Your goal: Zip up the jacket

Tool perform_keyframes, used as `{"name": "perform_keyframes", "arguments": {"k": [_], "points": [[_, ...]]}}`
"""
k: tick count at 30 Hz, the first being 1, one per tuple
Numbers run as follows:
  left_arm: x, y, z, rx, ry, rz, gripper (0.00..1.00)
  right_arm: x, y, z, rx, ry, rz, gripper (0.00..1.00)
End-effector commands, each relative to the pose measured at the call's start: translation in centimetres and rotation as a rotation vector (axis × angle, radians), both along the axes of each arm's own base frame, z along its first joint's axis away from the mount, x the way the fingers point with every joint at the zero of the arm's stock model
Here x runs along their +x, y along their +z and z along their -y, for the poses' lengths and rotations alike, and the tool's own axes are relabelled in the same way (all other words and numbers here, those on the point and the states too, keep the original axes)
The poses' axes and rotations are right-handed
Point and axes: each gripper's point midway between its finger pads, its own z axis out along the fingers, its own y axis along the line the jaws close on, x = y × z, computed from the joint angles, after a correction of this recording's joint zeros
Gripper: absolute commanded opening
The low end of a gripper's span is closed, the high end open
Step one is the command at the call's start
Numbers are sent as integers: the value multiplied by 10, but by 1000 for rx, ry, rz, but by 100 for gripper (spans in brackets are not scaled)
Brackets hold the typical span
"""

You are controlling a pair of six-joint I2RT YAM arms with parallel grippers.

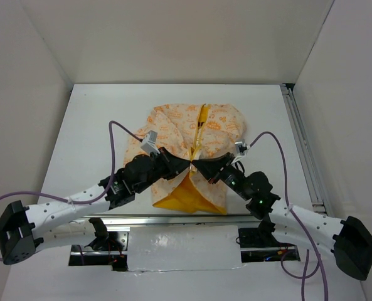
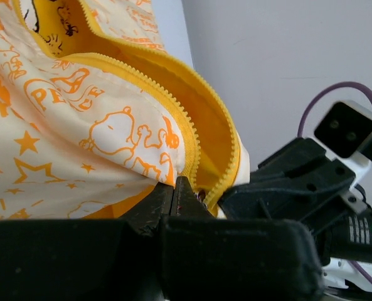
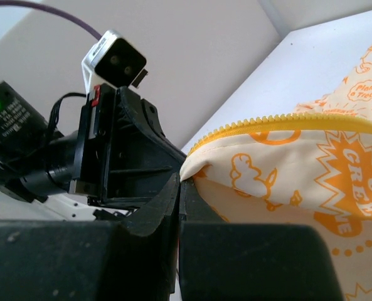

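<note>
The jacket (image 1: 217,128), cream with orange print, lies in the middle of the white table (image 1: 98,119). Its lower front is spread apart, showing yellow lining (image 1: 186,197). My left gripper (image 1: 186,164) and right gripper (image 1: 200,166) meet tip to tip over the front opening. In the left wrist view the left gripper (image 2: 175,186) is shut on the jacket's (image 2: 79,125) edge beside the yellow zipper teeth (image 2: 189,135), which stand apart above it. In the right wrist view the right gripper (image 3: 180,180) is shut on a corner of the jacket (image 3: 286,169) under its zipper strip (image 3: 280,120).
A metal rail (image 1: 302,144) runs along the table's right side. White walls close in the table at the back and both sides. Purple cables (image 1: 120,128) loop up from both wrists. A pale padded strip (image 1: 182,248) lies between the arm bases at the near edge.
</note>
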Motion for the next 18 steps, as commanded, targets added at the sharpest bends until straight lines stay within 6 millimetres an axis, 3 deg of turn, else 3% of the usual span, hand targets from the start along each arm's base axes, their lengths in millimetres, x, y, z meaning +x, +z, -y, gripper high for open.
{"name": "perform_keyframes", "arguments": {"k": [1,7,12,18], "points": [[3,27,2,-70,32,-18,0,10,21,4,-15,-105,76,0],[-1,37,-7,-75,28,29,0,17,2,14,-107,-184,59,0],[-12,40,-11,-74,-22,68,0,22,1,20,-121,-224,68,0],[-19,37,-10,-65,-83,78,0,14,6,9,-79,-163,93,0]]}}
